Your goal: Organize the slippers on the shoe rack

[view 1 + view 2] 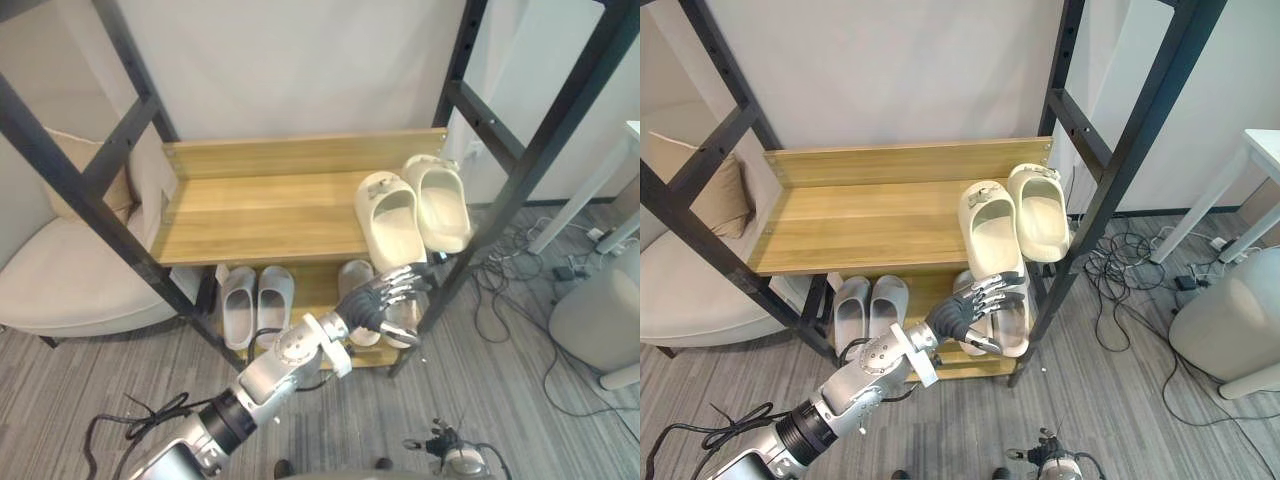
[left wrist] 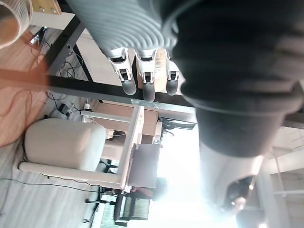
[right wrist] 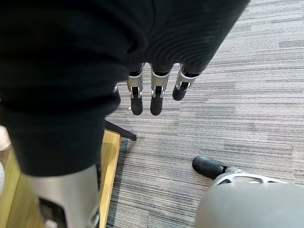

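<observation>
A cream pair of slippers (image 1: 390, 222) (image 1: 440, 200) lies at the right end of the rack's upper wooden shelf (image 1: 260, 215), heels toward me; the nearer one overhangs the front edge. On the lower shelf (image 1: 312, 285), a grey pair (image 1: 238, 305) (image 1: 274, 298) lies at the left and a pale pair (image 1: 352, 278) at the right. My left hand (image 1: 385, 298) hovers open in front of that pale pair, just under the upper shelf's edge, covering part of it and holding nothing. My right hand (image 3: 151, 92) hangs open over the floor with straight fingers.
Black metal rack posts (image 1: 520, 170) stand on both sides of the shelves. A beige armchair (image 1: 60, 280) sits left of the rack. To the right are cables on the carpet (image 1: 520, 270), a white table leg (image 1: 590, 200) and a rounded pale stool (image 1: 600, 310).
</observation>
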Available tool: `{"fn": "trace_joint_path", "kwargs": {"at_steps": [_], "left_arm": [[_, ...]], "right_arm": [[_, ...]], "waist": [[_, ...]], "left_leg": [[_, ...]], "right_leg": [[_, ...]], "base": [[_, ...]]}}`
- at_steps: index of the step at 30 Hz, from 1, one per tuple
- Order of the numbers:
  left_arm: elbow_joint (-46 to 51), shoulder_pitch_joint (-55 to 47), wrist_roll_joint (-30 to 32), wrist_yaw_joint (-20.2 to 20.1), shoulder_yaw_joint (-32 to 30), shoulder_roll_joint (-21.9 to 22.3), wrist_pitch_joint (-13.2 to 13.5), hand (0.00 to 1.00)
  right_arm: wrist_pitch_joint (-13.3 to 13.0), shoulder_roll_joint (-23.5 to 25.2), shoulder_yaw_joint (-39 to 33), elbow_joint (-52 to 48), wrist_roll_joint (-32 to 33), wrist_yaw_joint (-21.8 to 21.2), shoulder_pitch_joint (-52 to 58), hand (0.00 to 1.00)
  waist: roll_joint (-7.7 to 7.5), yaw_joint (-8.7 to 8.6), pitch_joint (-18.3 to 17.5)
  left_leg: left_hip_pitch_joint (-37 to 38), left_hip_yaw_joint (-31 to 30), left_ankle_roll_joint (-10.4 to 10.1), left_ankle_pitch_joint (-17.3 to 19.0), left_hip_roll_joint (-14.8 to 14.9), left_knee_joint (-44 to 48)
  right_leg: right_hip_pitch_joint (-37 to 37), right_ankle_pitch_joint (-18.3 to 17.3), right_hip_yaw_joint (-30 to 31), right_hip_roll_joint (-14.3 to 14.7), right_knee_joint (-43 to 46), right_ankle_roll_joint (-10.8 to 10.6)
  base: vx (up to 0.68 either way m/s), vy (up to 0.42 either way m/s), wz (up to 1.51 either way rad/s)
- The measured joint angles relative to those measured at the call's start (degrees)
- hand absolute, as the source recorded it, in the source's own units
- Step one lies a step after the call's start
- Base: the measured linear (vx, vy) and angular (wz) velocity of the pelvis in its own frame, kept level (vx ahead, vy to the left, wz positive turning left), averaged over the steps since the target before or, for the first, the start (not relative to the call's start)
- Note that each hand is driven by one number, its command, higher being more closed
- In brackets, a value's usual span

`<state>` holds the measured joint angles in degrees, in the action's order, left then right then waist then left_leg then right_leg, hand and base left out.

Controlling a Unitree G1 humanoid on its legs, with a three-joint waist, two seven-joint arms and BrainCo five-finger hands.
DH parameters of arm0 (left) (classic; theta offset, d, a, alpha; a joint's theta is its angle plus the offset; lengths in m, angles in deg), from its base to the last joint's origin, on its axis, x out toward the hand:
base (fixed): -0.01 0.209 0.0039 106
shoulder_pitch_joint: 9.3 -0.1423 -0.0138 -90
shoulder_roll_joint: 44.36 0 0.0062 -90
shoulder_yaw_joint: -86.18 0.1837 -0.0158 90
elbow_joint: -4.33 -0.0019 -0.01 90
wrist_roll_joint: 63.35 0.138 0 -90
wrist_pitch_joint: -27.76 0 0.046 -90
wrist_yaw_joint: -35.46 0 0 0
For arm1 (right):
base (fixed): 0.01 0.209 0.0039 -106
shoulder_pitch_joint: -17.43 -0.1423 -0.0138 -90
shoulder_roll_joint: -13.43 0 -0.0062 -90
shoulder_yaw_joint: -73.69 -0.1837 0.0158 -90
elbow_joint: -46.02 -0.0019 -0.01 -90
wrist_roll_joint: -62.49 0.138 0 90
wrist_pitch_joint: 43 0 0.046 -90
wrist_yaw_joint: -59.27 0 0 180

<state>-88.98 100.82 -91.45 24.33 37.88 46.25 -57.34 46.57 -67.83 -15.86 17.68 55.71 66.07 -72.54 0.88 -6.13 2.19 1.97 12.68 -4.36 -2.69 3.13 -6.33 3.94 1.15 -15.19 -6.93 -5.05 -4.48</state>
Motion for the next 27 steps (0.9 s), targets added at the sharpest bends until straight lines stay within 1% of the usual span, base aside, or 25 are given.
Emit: {"fn": "trace_joint_path", "kwargs": {"at_steps": [3,6,8,12,17,20,27], "left_arm": [[-1.0,0.6,1.8,0.9,0.0,0.2,0.9,0.0],[-1.2,0.6,3.3,1.3,-0.1,0.3,1.1,0.0],[-3.3,1.6,4.5,2.2,-0.2,0.6,1.6,0.0],[-4.5,2.3,6.7,2.8,-1.0,1.0,2.2,0.0],[-6.5,4.0,8.0,4.4,-2.0,1.3,2.3,0.0],[-7.8,4.2,9.0,5.1,-3.7,1.6,2.3,0.0],[-9.8,5.2,10.8,6.6,-5.9,1.8,2.3,0.0]], "right_arm": [[-0.1,0.5,-0.1,0.0,0.0,0.0,-0.5,0.0],[-0.2,1.2,-0.2,-0.1,0.0,0.0,-0.8,0.0],[-0.3,1.8,-0.4,-0.1,0.1,0.0,-1.2,0.0],[-0.3,2.9,-1.0,-0.1,0.1,0.0,-1.2,0.0],[-0.3,3.6,-2.3,-0.1,0.1,-0.1,-1.1,0.0],[-0.3,3.8,-2.5,-0.2,0.1,-0.1,-1.1,0.0],[-0.3,4.0,-3.3,-1.2,0.1,-0.1,-1.1,0.0]], "waist": [[-0.02,-0.14,0.2],[-0.09,-0.14,0.7],[-0.23,-0.16,1.3],[-0.23,-0.18,1.4],[-0.22,-0.19,1.4],[-0.21,-0.36,1.6],[-0.12,-0.36,2.8]], "left_leg": [[0.1,0.1,0.0,0.0,0.0,0.0],[0.2,0.2,0.0,0.0,0.0,0.0],[0.4,0.4,0.0,0.0,0.1,0.0],[0.5,0.7,0.0,0.1,0.1,0.0],[0.5,0.9,0.0,0.3,0.1,0.0],[0.6,1.0,-0.1,0.4,0.1,0.0],[0.8,1.4,-0.1,0.4,0.1,0.0]], "right_leg": [[0.0,0.0,0.0,0.0,0.0,0.0],[0.0,0.0,0.0,0.0,0.0,0.1],[0.0,0.0,0.2,0.0,0.0,0.1],[0.0,0.1,0.4,0.0,0.0,0.1],[0.0,0.0,0.5,0.0,0.0,0.1],[0.0,0.0,0.7,0.0,0.0,0.1],[0.0,0.0,0.9,0.0,0.0,0.1]], "base": [[-0.04,-0.001,-0.01],[-0.05,0.003,-0.04],[-0.02,0.001,-0.05],[0.0,0.0,-0.03],[0.0,0.0,0.0],[0.0,0.0,0.0],[-0.01,-0.003,-0.02]]}}
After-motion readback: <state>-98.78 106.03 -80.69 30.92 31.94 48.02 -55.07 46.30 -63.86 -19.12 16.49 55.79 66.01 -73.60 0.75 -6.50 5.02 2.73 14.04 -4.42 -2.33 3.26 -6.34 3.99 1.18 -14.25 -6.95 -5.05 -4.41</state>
